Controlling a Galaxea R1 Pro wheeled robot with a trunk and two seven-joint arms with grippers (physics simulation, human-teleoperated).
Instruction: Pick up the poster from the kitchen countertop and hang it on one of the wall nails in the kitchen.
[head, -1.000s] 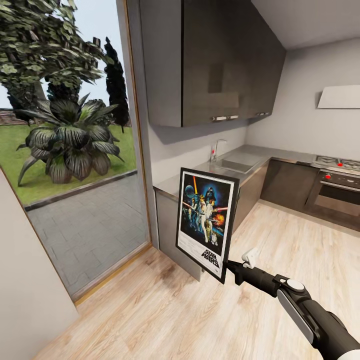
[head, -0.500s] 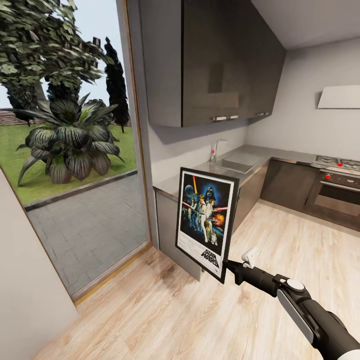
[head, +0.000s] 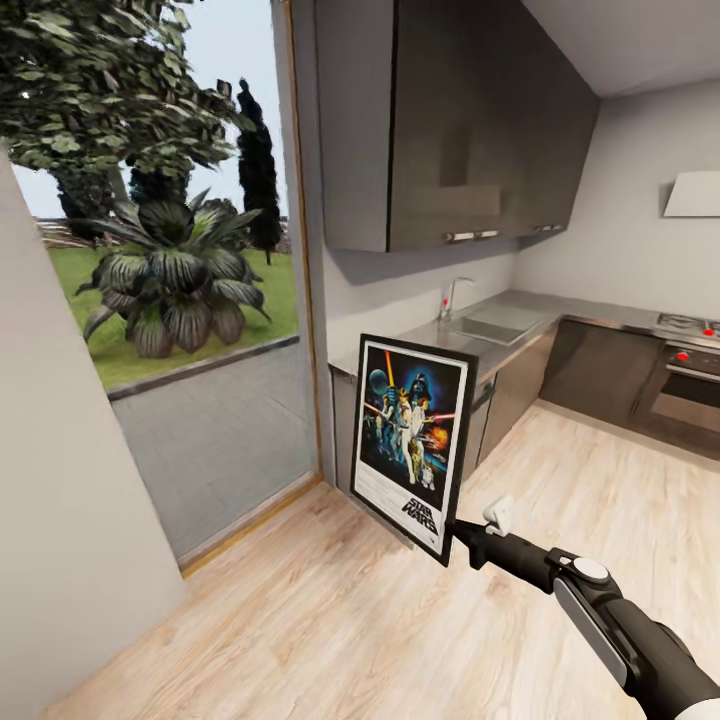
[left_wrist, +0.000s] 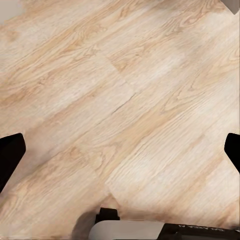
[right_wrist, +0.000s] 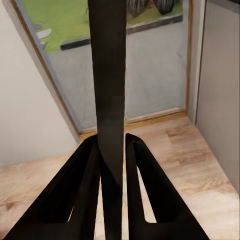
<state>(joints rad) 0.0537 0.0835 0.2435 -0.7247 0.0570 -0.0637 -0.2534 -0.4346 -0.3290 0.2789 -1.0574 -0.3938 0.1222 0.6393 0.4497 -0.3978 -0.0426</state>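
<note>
The right gripper (head: 458, 532) is pinching the poster (head: 412, 440) by its lower right corner, upright; the view is panning left since earlier, poster unmoved in hand.

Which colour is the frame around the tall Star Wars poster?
Black, around a white inner border on the tall Star Wars poster; the head view shows it best.

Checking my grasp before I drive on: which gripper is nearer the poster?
Right. The right gripper is clamped on the poster at its lower corner; the left gripper hangs open over the wood floor.
</note>
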